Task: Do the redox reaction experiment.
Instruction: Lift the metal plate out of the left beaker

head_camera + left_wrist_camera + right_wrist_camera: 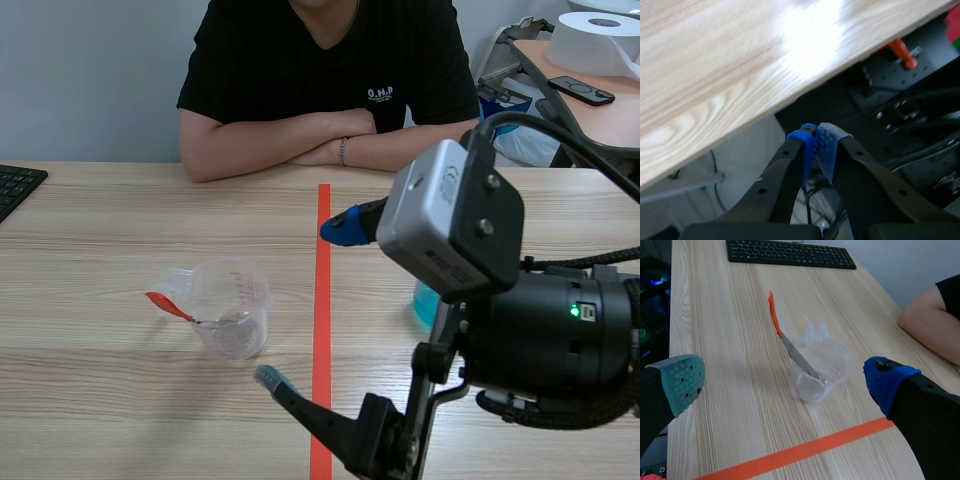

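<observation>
Small white print (380,93) on the chest of the person's black T-shirt (290,60) reads roughly "O.H.P". The finer line just under those letters is too small to make out.

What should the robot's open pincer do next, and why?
Probably ease the right pincer forward until its pads sit either side of the clear cup. The pincer is open and the cup stands just ahead of it, untouched, with a red-handled tool leaning inside. The left pincer is shut, out past the table's edge.
</observation>
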You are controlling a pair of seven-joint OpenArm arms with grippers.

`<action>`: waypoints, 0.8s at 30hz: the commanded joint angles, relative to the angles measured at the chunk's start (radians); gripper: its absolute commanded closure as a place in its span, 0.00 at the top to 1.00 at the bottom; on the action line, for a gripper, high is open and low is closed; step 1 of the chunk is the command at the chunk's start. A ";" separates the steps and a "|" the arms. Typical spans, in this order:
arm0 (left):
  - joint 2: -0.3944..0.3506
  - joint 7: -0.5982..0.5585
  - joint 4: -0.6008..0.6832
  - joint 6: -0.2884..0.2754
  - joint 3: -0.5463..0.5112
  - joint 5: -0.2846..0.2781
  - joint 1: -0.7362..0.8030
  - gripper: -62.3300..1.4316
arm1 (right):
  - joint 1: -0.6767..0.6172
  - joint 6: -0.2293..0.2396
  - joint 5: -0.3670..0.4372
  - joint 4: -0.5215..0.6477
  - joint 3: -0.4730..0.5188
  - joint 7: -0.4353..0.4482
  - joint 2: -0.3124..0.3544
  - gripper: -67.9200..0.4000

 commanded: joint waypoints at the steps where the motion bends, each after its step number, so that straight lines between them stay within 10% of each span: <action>1: 0.005 -0.026 0.014 -0.016 -0.001 -0.004 0.007 0.07 | 0.039 -0.003 -0.001 -0.011 -0.012 0.007 -0.036 1.00; 24: 0.005 -0.100 0.014 -0.045 -0.001 -0.007 0.009 0.07 | 0.304 -0.007 -0.166 -0.356 -0.197 -0.030 -0.369 1.00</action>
